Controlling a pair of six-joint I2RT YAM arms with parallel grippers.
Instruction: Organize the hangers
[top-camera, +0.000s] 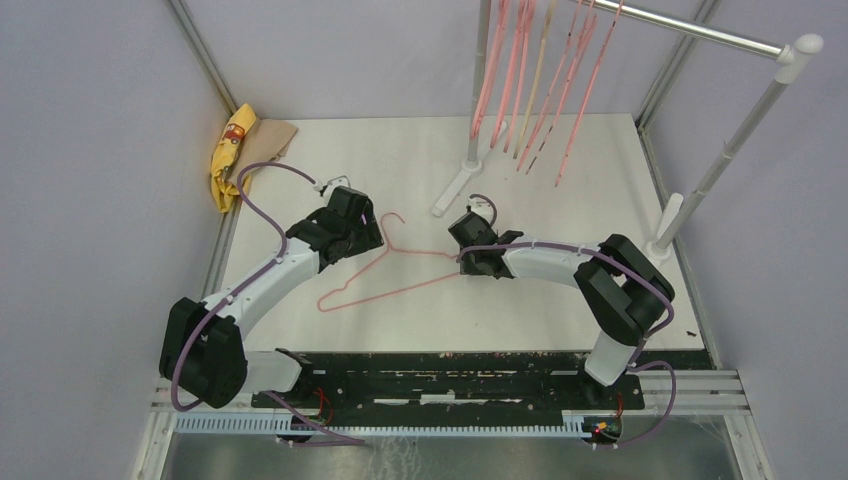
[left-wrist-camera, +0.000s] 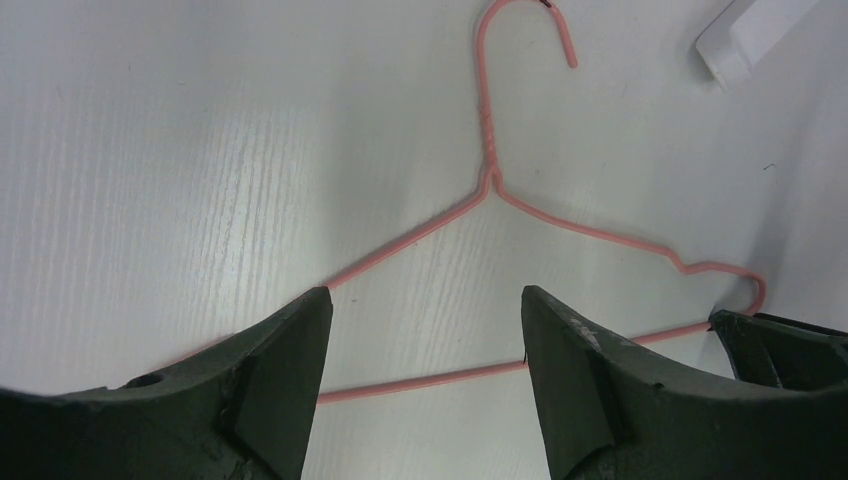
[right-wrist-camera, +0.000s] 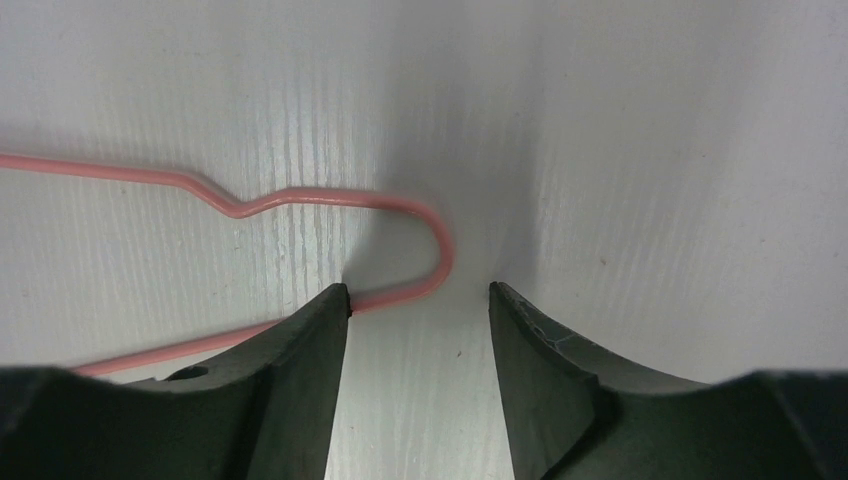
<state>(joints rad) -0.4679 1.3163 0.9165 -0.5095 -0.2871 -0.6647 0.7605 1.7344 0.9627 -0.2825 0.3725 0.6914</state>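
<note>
Hanging from rail: most hangers. One wire hanger lies at surface centre, not yet hung. L fingers wide open, empty; R fingers half-open round its end, no grip.

We read this as a robotics lab cell: plain lilac walls on all sides, aluminium frame posts at upper left and right, a white table mid-frame, two arms bolted to a black base plate at the bottom, and hangers on a rail stand at upper right.
</note>
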